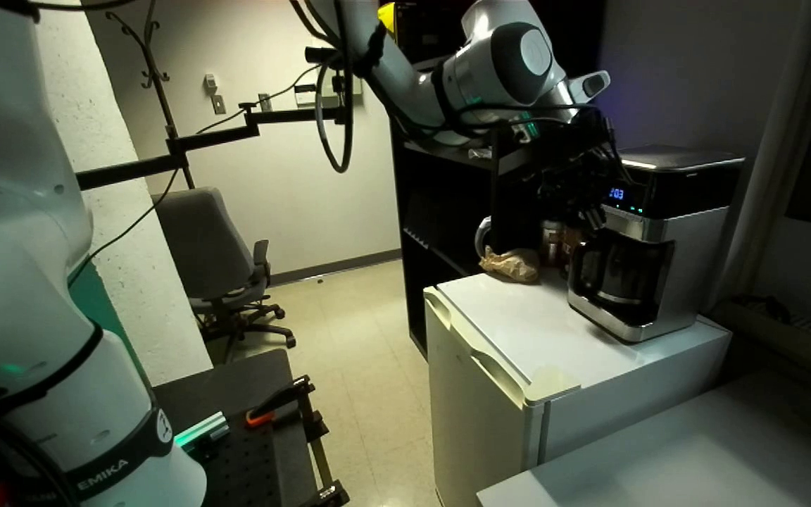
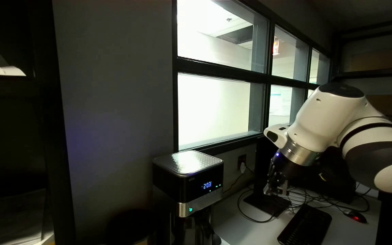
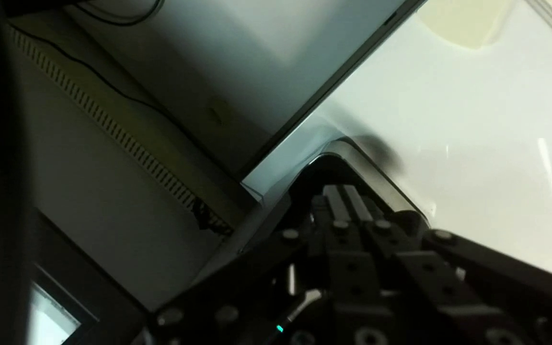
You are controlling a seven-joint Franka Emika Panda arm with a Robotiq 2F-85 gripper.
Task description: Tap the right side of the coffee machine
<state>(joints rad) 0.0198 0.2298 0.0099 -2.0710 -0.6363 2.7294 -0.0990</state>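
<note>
The coffee machine (image 1: pixel 694 260), silver and black with a blue-lit display and a dark carafe (image 1: pixel 627 271), stands upright on a white box-like cabinet. Its shiny top (image 2: pixel 189 162) and lit front show in an exterior view; its lower part is dark there. My gripper (image 1: pixel 594 217) overlaps the machine's front near the display in an exterior view. In an exterior view the gripper (image 2: pixel 276 190) is to the right of the machine, with a gap between. In the wrist view the gripper (image 3: pixel 348 203) has its fingertips together, empty, over the machine's base (image 3: pixel 376 179), and hides much of it.
The white cabinet (image 1: pixel 504 310) also holds a crumpled brown bag (image 1: pixel 511 264) and a jar (image 1: pixel 552 243). A black shelf (image 1: pixel 441 211) stands behind. A desk beside it bears a keyboard (image 2: pixel 305 224), a mouse (image 2: pixel 354 216), cables and a black stand (image 2: pixel 267 204). A window (image 2: pixel 216 109) is behind.
</note>
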